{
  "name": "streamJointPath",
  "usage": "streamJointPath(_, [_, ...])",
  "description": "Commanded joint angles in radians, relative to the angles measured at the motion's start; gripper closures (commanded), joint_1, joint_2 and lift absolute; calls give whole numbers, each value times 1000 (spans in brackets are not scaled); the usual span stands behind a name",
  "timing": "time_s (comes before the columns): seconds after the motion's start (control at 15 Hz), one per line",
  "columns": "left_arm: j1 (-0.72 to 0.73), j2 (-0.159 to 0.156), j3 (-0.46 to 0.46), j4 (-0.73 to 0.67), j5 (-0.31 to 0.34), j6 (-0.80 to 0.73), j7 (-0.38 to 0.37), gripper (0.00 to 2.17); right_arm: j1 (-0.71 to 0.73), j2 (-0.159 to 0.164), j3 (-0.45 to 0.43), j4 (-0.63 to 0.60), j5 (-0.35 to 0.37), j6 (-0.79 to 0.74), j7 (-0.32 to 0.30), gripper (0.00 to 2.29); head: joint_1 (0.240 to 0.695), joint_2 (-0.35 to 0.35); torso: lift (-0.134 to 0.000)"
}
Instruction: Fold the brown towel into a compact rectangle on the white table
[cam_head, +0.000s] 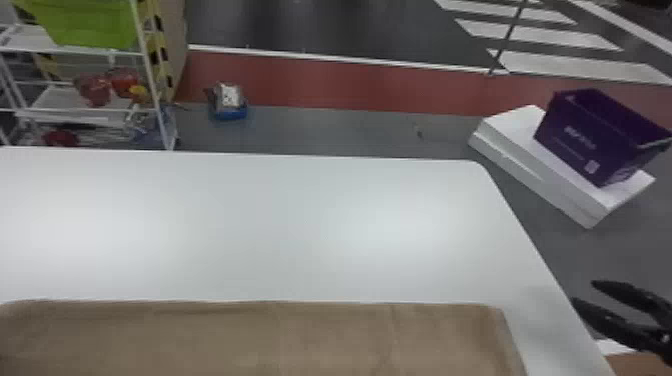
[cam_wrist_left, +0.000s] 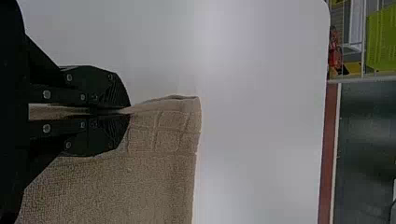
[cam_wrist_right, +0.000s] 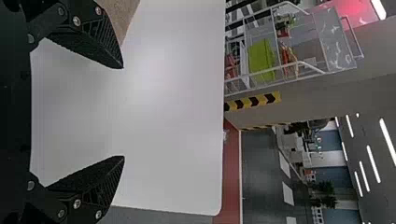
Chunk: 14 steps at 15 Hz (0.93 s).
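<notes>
A: Where does the brown towel lie?
B: Near side of the worktop; the left end effector grasps its left edge, while the right end effector is released, fingers apart.
A: Handling?
B: Probably light, limp; best gripped at opposite corners.

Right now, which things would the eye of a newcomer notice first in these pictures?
The brown towel lies across the near part of the white table, its edge held in the left pincer. The right pincer hangs open by the table's right side. Past that side, a dark purple basket sits on a white block.
</notes>
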Motion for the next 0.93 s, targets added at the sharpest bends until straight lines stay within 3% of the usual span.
streamJointPath(0.0, [-13,-3,0,-7,-2,33,1,1416,2,7,-2,2,-13,-25,3,218,695,-189,-123])
streamJointPath(0.27, [-17,-3,1,-76,-1,144,-10,1420,8,10,0,6,-25,-44,3,218,695,-182,-123])
streamJointPath(0.4, [-26,-3,0,-144,28,297,-36,1420,8,16,12,6,-31,-47,3,218,695,-185,-123])
streamJointPath(0.53, [-53,-3,3,-199,83,461,-68,1420,8,25,32,6,-31,-53,3,218,695,-208,-123])
streamJointPath(0.8, [-128,-3,31,-244,220,461,-106,1420,8,31,63,2,-31,-53,3,218,695,-244,-123])
streamJointPath(0.87, [-138,-3,23,-248,225,461,-103,1420,8,34,66,3,-31,-56,3,218,695,-246,-123])
